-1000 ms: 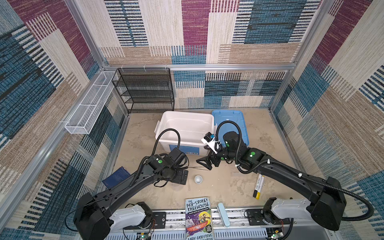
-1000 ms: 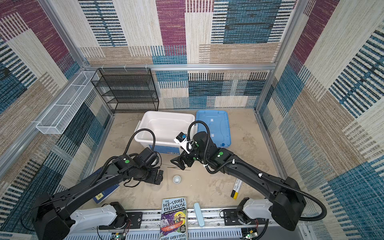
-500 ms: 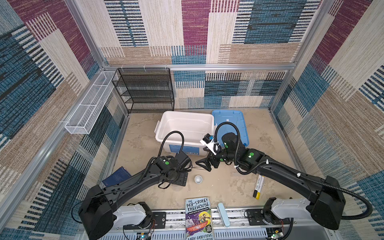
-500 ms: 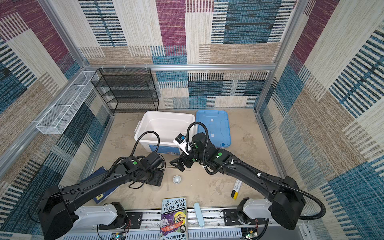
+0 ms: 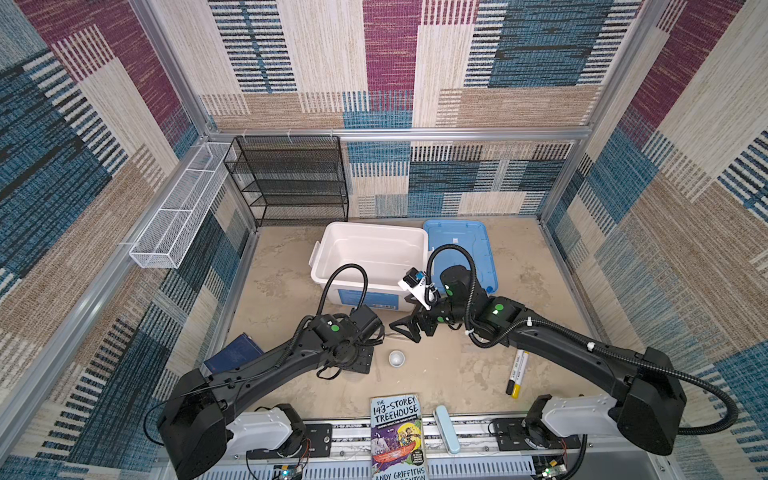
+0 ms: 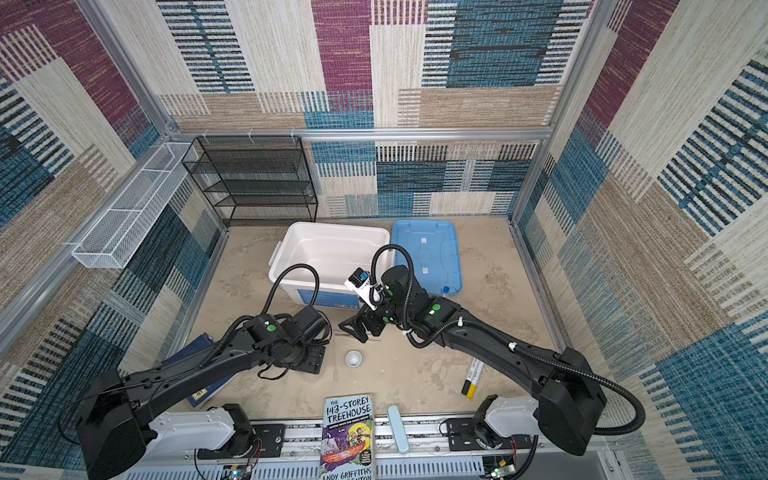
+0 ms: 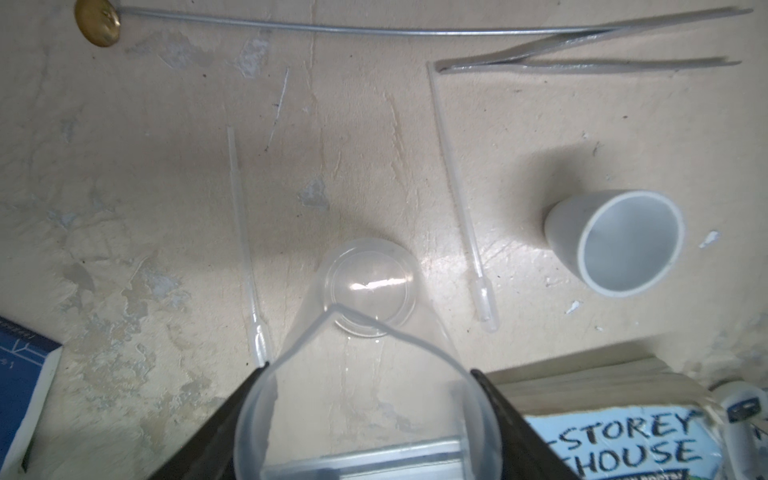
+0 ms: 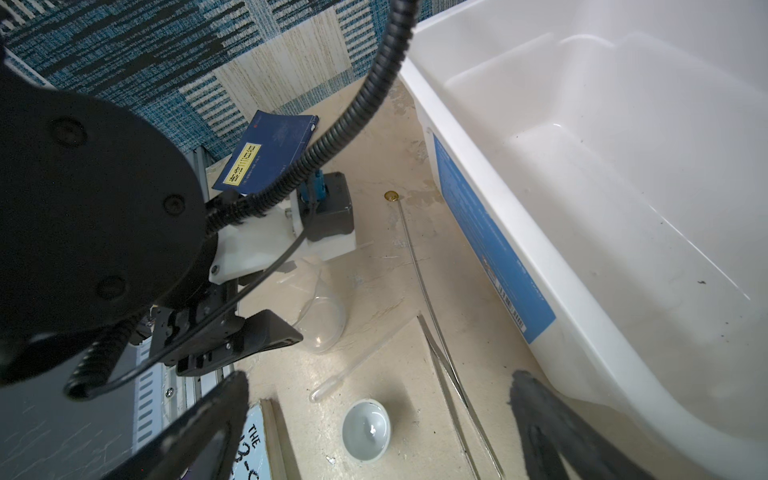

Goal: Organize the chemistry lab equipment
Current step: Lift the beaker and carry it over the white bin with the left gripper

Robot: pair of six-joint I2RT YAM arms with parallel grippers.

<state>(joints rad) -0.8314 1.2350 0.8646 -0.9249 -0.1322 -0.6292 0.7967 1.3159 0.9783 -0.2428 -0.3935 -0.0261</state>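
- The left gripper (image 7: 369,374) points down over the clear round flask (image 7: 365,282), which stands upright on the table (image 7: 124,166). Its fingers (image 7: 224,424) sit on either side of the flask's rim — whether they squeeze it or only flank it, I cannot tell.
- In both top views that wrist hides the flask, in the lower middle of the frame, just left of the small grey dish (image 5: 396,358).
- The right gripper (image 5: 405,328) hangs spread wide and empty at the centre of the frame, above the metal tweezers (image 8: 453,386).
- The long brass-tipped rod (image 7: 332,29) lies along the white bin (image 5: 374,226) and overlaps the tweezers. Two thin plastic droppers (image 7: 457,187) lie flat near the flask.
- Readable print: "THE 143-STOREY TREEHOUSE" and "ANDY GRIFFITHS" on the book (image 5: 397,432), bottom centre.
- The bin's blue label (image 8: 490,245) and the blue book's (image 8: 270,153) yellow label are too small to read.
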